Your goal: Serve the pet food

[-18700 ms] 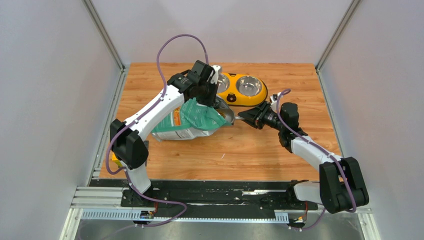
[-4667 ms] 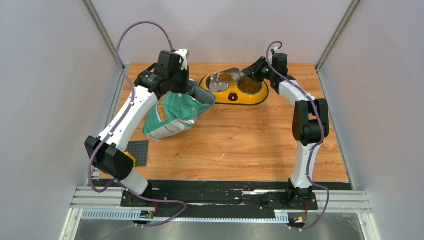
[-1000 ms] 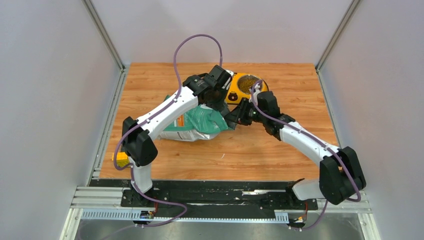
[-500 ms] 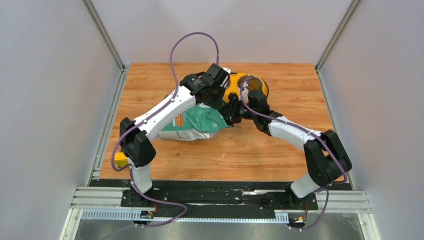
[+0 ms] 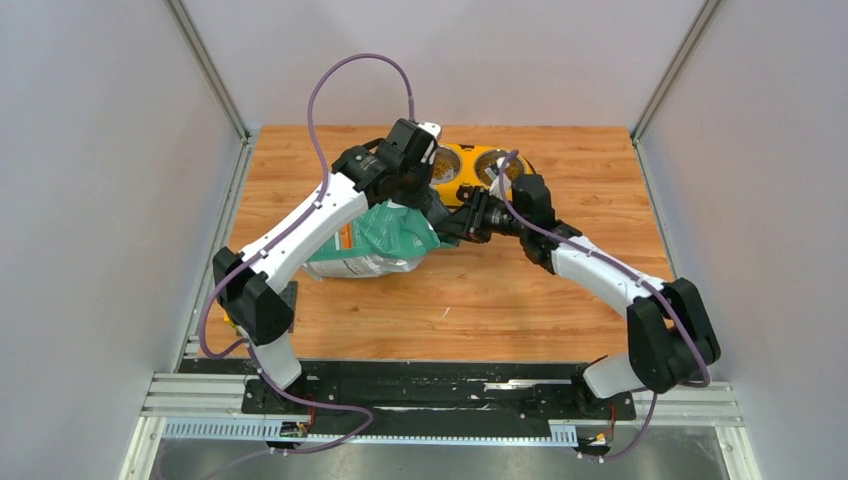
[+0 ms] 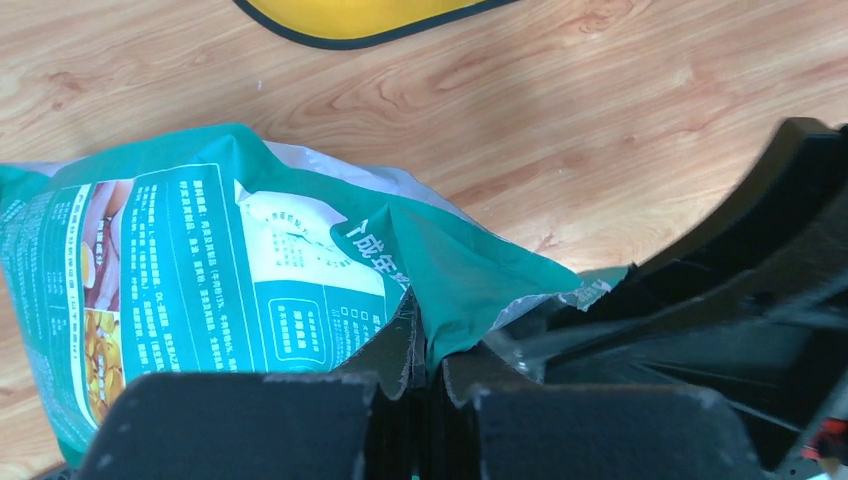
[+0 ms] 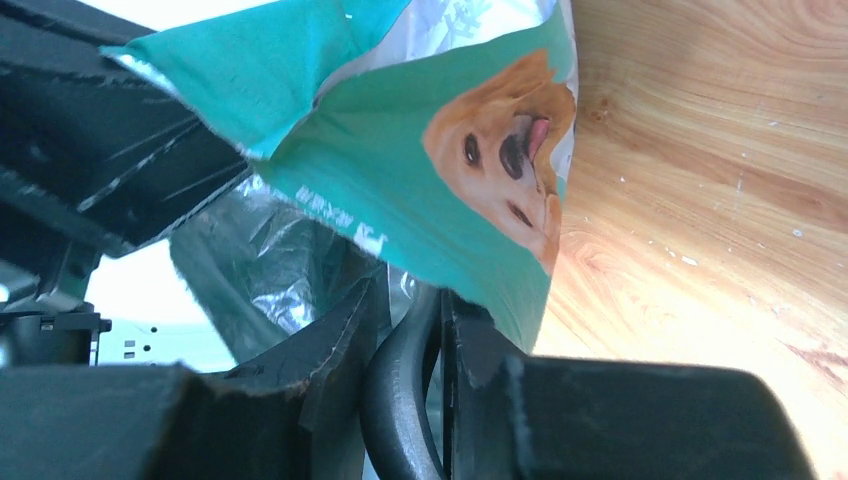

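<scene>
The teal-green pouch lies on its side on the wooden table, mouth toward the right. My left gripper is shut on the pouch's upper lip and holds it up. My right gripper is at the pouch mouth, shut on the dark grey scoop handle. The scoop's bowl is hidden inside the foil-lined pouch. Brown pet food shows in the bowls of the yellow feeder just behind both grippers. The kibble inside the pouch is hidden.
The feeder's yellow rim sits close beyond the pouch in the left wrist view. My right gripper's black body crowds the pouch mouth. Grey walls enclose the table on three sides. Bare wood lies in front of the pouch.
My left gripper has shifted left and back with the pouch lip in it. My right gripper has pushed slightly left into the pouch mouth, its elbow swinging outward.
</scene>
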`<action>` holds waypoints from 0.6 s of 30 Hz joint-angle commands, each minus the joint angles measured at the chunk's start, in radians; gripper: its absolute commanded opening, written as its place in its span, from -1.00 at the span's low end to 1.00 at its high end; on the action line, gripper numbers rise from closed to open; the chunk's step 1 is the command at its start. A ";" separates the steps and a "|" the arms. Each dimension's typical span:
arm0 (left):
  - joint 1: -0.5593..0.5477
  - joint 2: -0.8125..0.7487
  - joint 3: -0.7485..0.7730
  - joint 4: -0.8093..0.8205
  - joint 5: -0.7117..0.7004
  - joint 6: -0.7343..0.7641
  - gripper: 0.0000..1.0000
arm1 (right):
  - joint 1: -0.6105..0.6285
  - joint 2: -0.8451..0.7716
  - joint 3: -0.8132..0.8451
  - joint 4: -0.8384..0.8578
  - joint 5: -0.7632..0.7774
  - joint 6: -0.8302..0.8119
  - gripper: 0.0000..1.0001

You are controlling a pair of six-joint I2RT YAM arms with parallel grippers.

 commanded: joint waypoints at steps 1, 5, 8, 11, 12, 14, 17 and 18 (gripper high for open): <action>0.028 -0.098 0.009 0.130 -0.033 -0.015 -1.00 | -0.004 -0.126 0.044 -0.107 -0.015 -0.023 -1.00; 0.035 -0.113 -0.007 0.131 -0.034 -0.012 -1.00 | -0.032 -0.176 0.041 -0.152 -0.008 -0.029 -1.00; 0.042 -0.129 -0.021 0.131 -0.041 -0.009 -1.00 | -0.057 -0.213 0.040 -0.170 -0.010 -0.023 -1.00; 0.051 -0.143 -0.037 0.132 -0.044 -0.009 -1.00 | -0.087 -0.264 0.037 -0.204 -0.013 -0.009 -1.00; 0.056 -0.148 -0.039 0.135 -0.043 -0.009 -1.00 | -0.097 -0.280 0.036 -0.210 -0.013 -0.005 -1.00; 0.059 -0.158 -0.046 0.143 -0.041 -0.011 -1.00 | -0.116 -0.313 0.033 -0.220 -0.006 0.001 -1.00; 0.059 -0.168 -0.050 0.152 -0.040 -0.013 -1.00 | -0.139 -0.364 0.028 -0.240 0.030 0.005 -1.00; 0.060 -0.169 -0.049 0.153 -0.042 -0.013 -1.00 | -0.147 -0.381 0.022 -0.242 0.045 0.008 -1.00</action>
